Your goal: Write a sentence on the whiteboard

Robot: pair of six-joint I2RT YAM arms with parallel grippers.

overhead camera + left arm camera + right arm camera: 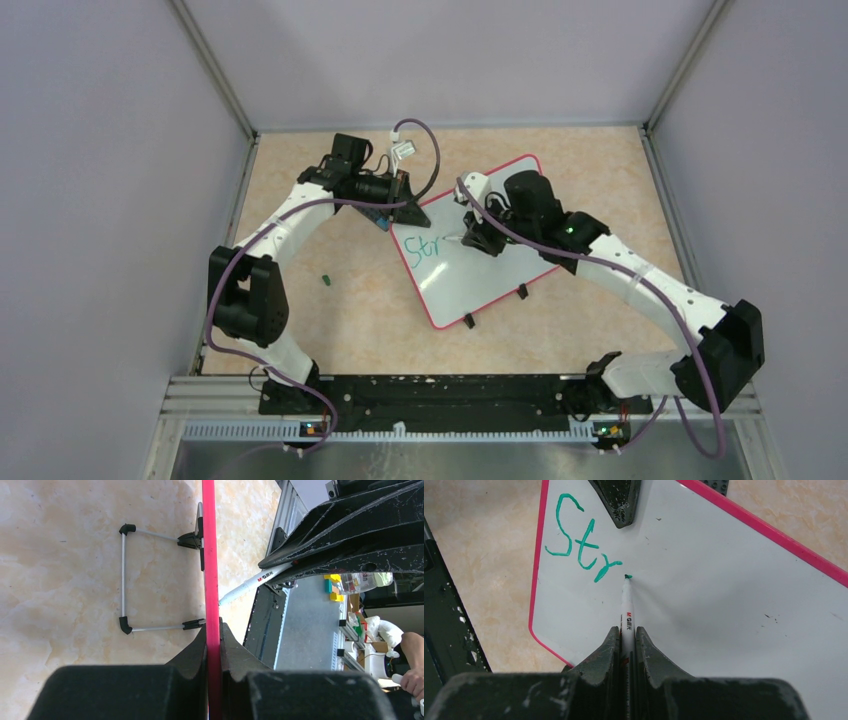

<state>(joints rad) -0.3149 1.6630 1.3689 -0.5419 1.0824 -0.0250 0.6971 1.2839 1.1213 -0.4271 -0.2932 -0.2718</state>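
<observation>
Inside grey walls, on the beige tabletop, the whiteboard lies between the two pincers. The left pincer is clamped on its pink rim, seemingly to steady it. The right pincer is closed on a marker, whose green tip meets the board just ahead of the jaws, beside the letters "Str".

A small green object lies alone on the beige marbled bench, left of centre. Pale grey walls enclose the bench on three sides. A ribbed metal rail runs along its near edge.
</observation>
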